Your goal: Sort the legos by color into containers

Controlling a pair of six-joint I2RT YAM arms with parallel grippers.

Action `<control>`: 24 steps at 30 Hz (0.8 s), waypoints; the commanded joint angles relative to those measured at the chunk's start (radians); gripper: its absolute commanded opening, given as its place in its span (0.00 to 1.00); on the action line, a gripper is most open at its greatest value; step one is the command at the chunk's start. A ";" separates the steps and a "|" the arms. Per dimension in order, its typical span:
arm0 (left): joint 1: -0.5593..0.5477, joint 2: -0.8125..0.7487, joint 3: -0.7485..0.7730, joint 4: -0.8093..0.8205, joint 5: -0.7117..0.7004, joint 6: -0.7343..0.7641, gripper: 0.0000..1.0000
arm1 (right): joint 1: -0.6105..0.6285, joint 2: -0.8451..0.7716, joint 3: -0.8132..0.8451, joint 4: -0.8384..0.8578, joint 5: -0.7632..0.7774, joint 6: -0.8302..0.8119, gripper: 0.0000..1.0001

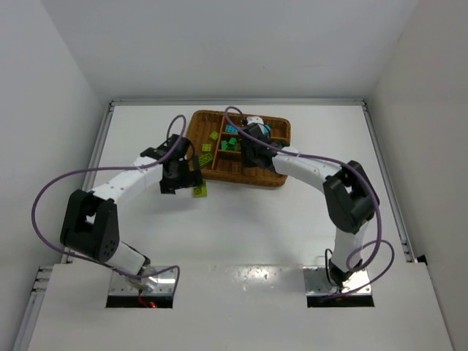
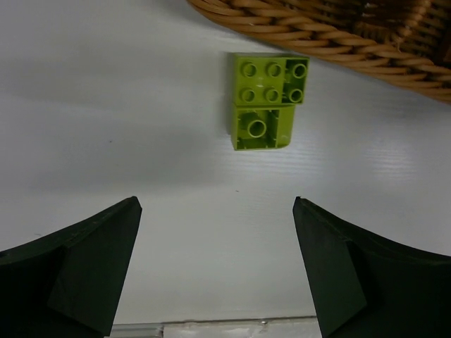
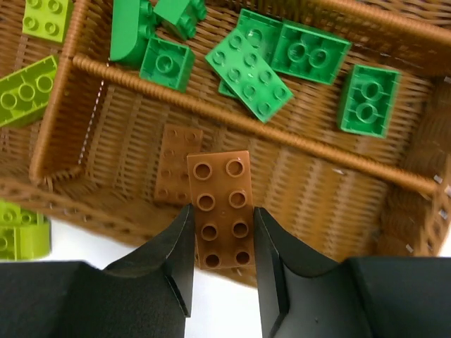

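My right gripper (image 3: 223, 213) is shut on a brown-orange brick (image 3: 220, 189) and holds it over the near narrow section of the wicker tray (image 3: 232, 123), above another brown-orange brick (image 3: 173, 169). Several dark green bricks (image 3: 250, 63) lie in the section beyond it. Yellow-green bricks (image 3: 27, 90) lie in the section to the left. My left gripper (image 2: 217, 267) is open and empty above the table. A yellow-green brick cluster (image 2: 264, 102) lies ahead of it, just outside the tray rim (image 2: 317, 28). From above, the left gripper (image 1: 187, 181) is beside that cluster (image 1: 199, 191), and the right gripper (image 1: 248, 152) is over the tray (image 1: 276, 179).
Cyan bricks (image 1: 230, 130) lie in the tray's middle. The purple cables (image 1: 66, 179) loop over both arms. The white walls and the raised table edge (image 1: 234, 102) bound the table.
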 commanded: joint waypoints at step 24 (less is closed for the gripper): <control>-0.158 0.306 0.067 0.148 -0.185 -0.076 0.85 | -0.077 -0.335 -0.197 -0.058 0.046 0.060 0.69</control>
